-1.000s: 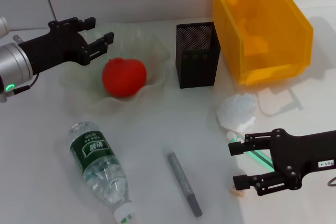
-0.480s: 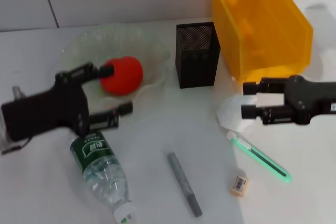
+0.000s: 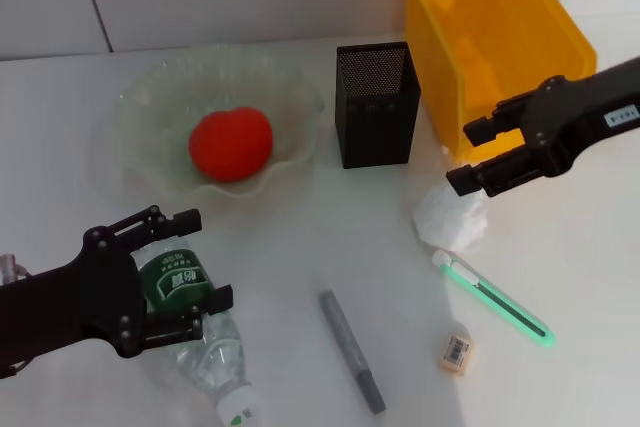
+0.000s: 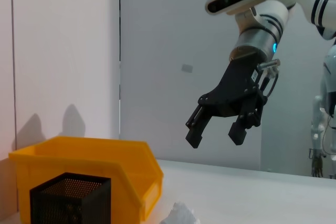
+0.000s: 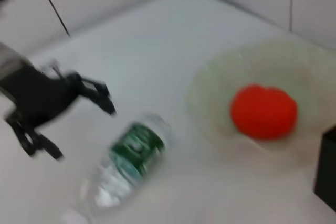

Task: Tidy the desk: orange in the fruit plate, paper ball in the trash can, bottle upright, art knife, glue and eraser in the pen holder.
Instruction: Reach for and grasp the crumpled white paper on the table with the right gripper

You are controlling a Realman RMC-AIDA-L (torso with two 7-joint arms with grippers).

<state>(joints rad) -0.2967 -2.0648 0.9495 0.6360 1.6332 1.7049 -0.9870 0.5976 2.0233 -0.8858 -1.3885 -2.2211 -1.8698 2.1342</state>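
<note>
The orange (image 3: 231, 144) lies in the fruit plate (image 3: 130, 107). The bottle (image 3: 200, 332) lies on its side at the front left. My left gripper (image 3: 205, 259) is open, its fingers in the air above the bottle's green label. My right gripper (image 3: 462, 157) is open high above the paper ball (image 3: 452, 215), in front of the trash can (image 3: 490, 47). The pen holder (image 3: 375, 102) stands beside the bin. The eraser (image 3: 455, 352), a green stick (image 3: 495, 299) and a grey stick (image 3: 350, 349) lie in front. The left wrist view shows the right gripper (image 4: 215, 135) open in the air.
A white wall runs behind the desk. The left wrist view shows the trash can (image 4: 105, 166), the pen holder (image 4: 71, 198) and the paper ball's top (image 4: 181, 216). The right wrist view shows the bottle (image 5: 128, 161), the orange (image 5: 264, 112) and the left gripper (image 5: 79, 127).
My left gripper moved from beside the plate toward the front and came over the bottle. My right gripper moved from near the eraser to the back, above the paper ball.
</note>
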